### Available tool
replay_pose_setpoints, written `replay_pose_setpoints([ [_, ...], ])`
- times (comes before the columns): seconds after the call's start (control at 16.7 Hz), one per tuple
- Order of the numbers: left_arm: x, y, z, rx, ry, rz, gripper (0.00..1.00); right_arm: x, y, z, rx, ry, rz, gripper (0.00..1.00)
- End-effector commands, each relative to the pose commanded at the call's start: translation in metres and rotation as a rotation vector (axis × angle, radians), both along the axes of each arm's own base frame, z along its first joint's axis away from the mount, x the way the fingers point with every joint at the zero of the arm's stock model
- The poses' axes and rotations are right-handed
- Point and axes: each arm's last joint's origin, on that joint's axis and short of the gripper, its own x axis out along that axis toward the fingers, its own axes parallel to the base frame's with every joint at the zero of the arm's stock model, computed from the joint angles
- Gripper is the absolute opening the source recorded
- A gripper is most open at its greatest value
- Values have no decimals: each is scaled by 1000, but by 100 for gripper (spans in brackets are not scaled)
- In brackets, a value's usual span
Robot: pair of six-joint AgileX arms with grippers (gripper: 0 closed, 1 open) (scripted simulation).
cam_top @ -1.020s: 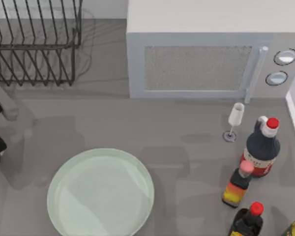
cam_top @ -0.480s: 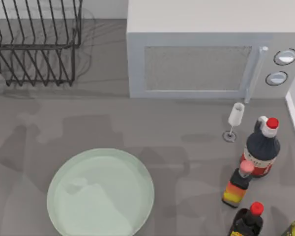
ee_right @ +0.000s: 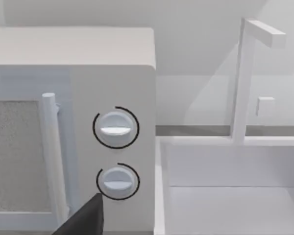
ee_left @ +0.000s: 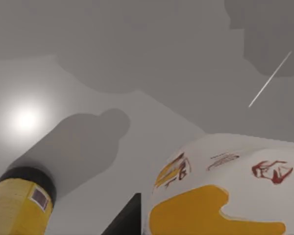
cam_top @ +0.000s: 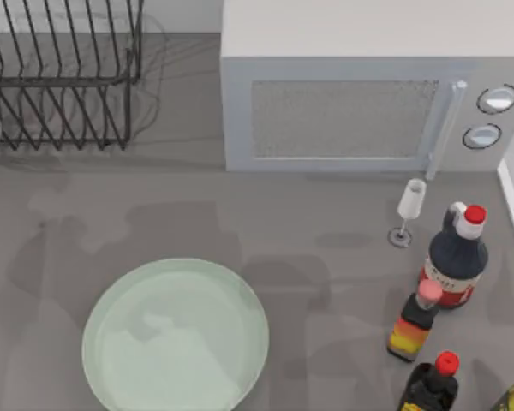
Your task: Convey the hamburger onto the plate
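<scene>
While the plate sits unchanged and bare, the left arm has left the top view; hamburger looms in left wrist view, jaw state unclear.

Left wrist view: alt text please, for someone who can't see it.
A hamburger in white paper printed with yellow and dark red marks sits close to the camera, above a plain grey surface. A yellow bottle with a black band stands beside it.
</scene>
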Motion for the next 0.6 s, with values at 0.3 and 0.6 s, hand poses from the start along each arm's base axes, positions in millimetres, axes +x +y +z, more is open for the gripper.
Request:
replay_pose_setpoints([
  [0.3, 1, -31, -1, 5, 26, 57, 0, 0, 0, 0, 0, 0, 0, 100],
  [0.6, -8, -99, -2, 37, 66, 263, 0, 0, 0, 0, 0, 0, 0, 100],
])
